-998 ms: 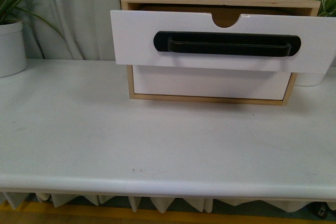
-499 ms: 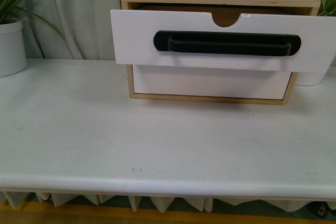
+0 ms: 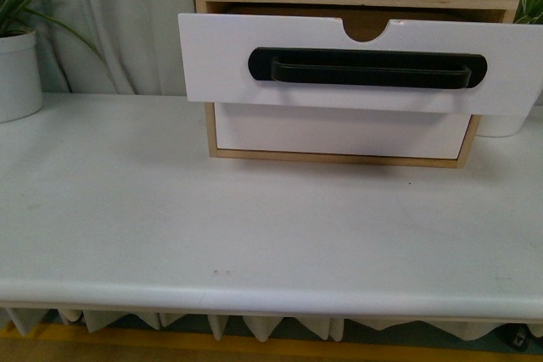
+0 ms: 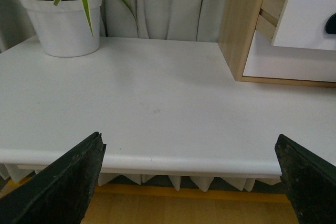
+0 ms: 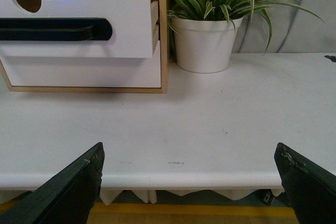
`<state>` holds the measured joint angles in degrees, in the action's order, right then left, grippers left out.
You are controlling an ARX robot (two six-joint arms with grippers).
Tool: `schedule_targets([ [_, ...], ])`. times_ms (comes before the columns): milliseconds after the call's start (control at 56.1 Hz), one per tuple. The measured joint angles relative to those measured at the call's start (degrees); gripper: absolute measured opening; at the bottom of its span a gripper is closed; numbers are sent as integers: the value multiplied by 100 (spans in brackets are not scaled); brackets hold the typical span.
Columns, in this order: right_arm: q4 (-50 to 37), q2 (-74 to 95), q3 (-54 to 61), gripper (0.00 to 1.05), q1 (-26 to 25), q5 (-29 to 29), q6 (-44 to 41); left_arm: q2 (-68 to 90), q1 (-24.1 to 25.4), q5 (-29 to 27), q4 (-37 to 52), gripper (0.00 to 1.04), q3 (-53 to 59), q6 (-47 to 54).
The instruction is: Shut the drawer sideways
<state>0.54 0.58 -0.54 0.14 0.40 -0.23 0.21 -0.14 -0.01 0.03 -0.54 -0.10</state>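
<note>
The drawer [image 3: 356,91] has a white front, a long black bar handle [image 3: 367,69] and a semicircular notch at its top. It stands pulled out of the light wooden frame [image 3: 221,154] at the back of the white table. It also shows in the left wrist view [image 4: 307,19] and the right wrist view [image 5: 79,45]. Neither arm shows in the front view. My left gripper [image 4: 191,182] is open and empty at the table's front edge. My right gripper [image 5: 191,182] is open and empty at the front edge too.
A plain white drawer front [image 3: 339,133] sits below, shut. A white potted plant [image 4: 65,22] stands at the table's back left and another [image 5: 207,43] just right of the frame. The white table [image 3: 254,218] spreads in front of the frame.
</note>
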Motion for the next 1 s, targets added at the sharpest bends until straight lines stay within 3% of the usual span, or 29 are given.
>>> schedule_targets([
  [36,540,205,-203,95,50,186,133,17,-35,-138,-17,98,-2,127],
  [89,1134,640,-479,95,76,247,247,160,-330,-1001,-175,98,-46,820],
  [160,1270,1038,-625,95,63,114,260,400,-634,-1729,-90,98,-66,1875],
  [267,1051,1556,-922,95,-46,-297,98,887,-905,-1910,503,98,-136,3497],
  [446,868,2577,-1709,95,-330,-986,-732,2035,-1108,-1220,2138,98,-315,5530],
  [606,894,3834,-2911,95,-354,-1307,-2142,3753,-1440,-273,3657,98,-870,7342],
  [766,916,4833,-3897,95,-361,-1309,-3075,4924,-1670,269,4238,98,-1353,8026],
  [998,1165,5720,-4894,95,-374,-1340,-3759,6057,-1792,597,4494,98,-1967,8524],
])
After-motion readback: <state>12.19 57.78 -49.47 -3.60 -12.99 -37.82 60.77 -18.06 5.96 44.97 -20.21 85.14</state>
